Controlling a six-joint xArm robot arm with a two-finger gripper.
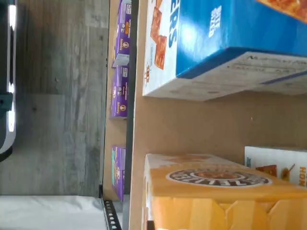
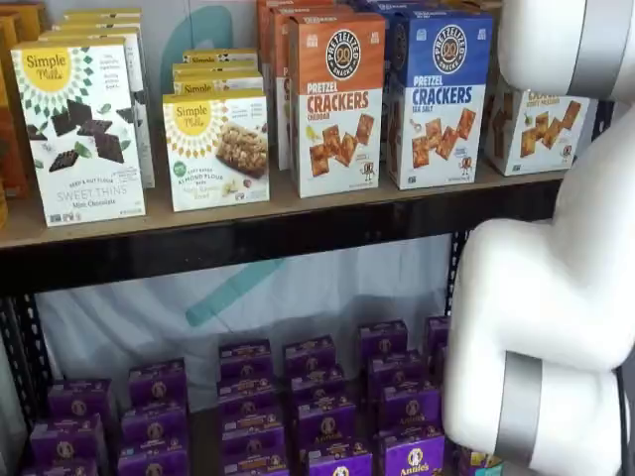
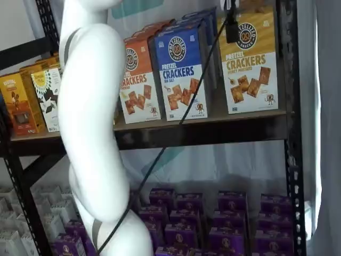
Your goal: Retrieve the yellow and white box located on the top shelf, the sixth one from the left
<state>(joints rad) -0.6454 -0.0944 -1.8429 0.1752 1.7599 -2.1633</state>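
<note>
The white arm (image 3: 93, 122) reached up across the rack so its wrist could come at the top shelf (image 3: 213, 130) from above. The yellow and white box (image 3: 250, 64) stood upright at the shelf's right end, just beside the blue box (image 3: 181, 69), facing outward for picking. The tool (image 3: 232, 24) showed only as a black finger over the box's top, clenched; whether it gripped the box I could not tell.
</note>
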